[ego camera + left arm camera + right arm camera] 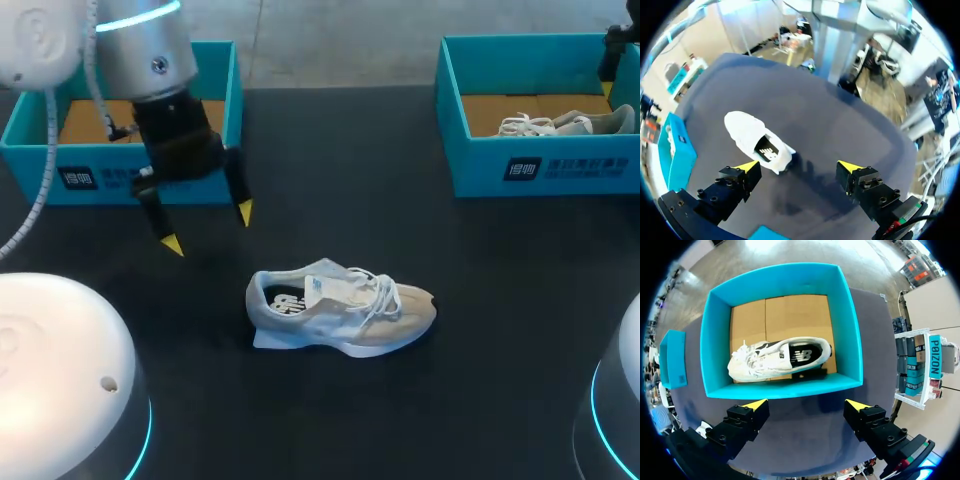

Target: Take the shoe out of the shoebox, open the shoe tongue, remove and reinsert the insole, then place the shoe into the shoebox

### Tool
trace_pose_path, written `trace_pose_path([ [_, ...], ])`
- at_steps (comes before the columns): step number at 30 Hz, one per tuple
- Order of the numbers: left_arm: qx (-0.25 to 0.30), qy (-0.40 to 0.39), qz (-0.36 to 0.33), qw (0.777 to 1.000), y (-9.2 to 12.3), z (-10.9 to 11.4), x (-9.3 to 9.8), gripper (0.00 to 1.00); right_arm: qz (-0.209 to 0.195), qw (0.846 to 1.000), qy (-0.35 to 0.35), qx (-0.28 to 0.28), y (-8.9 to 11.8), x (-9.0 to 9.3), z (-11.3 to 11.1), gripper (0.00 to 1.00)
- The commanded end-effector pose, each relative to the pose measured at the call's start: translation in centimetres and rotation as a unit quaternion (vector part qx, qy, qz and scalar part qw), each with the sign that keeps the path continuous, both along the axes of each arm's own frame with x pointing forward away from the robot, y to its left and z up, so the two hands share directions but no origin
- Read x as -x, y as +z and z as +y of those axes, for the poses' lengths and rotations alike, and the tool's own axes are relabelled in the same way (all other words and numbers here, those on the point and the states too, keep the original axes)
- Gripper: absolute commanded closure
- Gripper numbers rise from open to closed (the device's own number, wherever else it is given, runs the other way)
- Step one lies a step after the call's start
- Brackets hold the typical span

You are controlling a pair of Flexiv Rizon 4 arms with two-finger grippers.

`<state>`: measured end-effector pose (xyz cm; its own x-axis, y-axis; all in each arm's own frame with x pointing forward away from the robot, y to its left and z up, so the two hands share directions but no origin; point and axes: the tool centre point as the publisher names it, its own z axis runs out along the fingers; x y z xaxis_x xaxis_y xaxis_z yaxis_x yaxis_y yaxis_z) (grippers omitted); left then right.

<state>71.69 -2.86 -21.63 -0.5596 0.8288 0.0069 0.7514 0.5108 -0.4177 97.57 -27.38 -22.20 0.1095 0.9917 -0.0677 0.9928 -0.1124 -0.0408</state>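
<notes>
While both arms hang above the table point(480, 300), a pale shoe point(340, 310) sits upright on its sole near the middle, toe to the right, outside either box. Left end effector point(208, 228) hovers just left of and beyond the shoe's heel, fingers spread wide and clear of it. Left shoebox point(40, 175) stands at the far left, its cardboard floor showing. Right end effector point(807, 405) hovers over the near wall of the right shoebox point(782, 280), fingers apart, gripping nothing. Second shoe point(780, 357) lies inside that box.
</notes>
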Motion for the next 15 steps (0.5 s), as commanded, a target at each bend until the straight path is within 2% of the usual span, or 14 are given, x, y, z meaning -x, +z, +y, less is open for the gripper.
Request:
trace_pose_path([
  [1,0.032,0.038,0.016,0.999,-0.3,1.1,0.6,0.0,-0.001,1.0,0.0,0.0,0.0,0.1,0.0,0.0],
  [7,0.06,0.099,0.054,0.992,-1.0,1.3,1.2,0.0,-0.001,1.0,0.0,0.0,0.0,0.1,0.0,0.0],
  [15,0.086,0.144,0.091,0.982,-1.3,1.4,0.5,0.0,-0.001,1.0,0.0,0.0,0.0,0.1,0.0,0.0],
])
